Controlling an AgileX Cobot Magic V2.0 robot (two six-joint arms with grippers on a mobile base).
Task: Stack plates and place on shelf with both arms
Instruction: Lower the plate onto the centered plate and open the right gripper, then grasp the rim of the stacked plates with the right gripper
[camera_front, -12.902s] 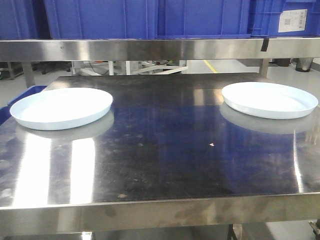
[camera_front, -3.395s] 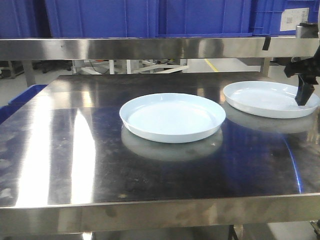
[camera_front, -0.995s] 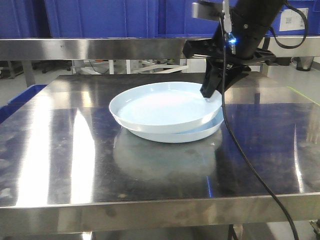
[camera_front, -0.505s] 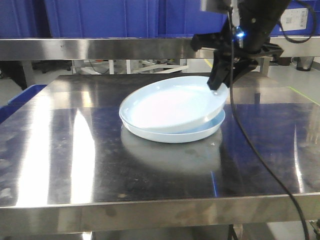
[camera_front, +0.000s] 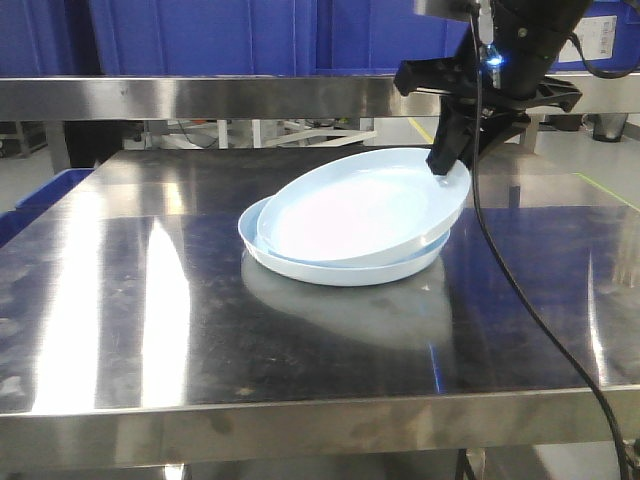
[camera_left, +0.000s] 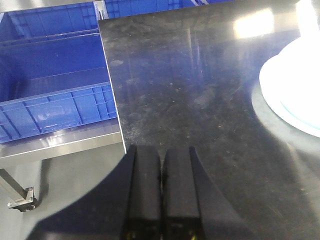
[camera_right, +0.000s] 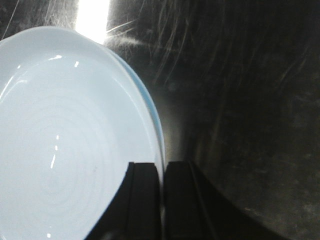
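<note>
Nearest to us, the glossy steel surface (camera_front: 150, 320) runs bare up to the lower plate (camera_front: 330, 272), which lies flat on it about the middle. Well left of that plate, by the surface's front left corner, the left claw (camera_left: 161, 160) hangs with its two fingers pressed together and nothing between them. Past the edge there we see a blue crate (camera_left: 50, 100) lower down. On the lower plate sits the upper plate (camera_front: 360, 210), tilted: its near-left rim rests inside the lower plate and its far-right rim is raised off it (a sliver of the lower rim shows beside it in the right wrist view). At that raised rim, above the lower plate's far-right side, the right claw (camera_front: 445, 165) is clamped on the upper plate's edge, one finger inside and one outside. A black cable (camera_front: 520, 290) hangs down past the lower plate's right side. Behind the lower plate and higher up runs the shelf (camera_front: 200, 97), carrying blue crates (camera_front: 200, 35)
</note>
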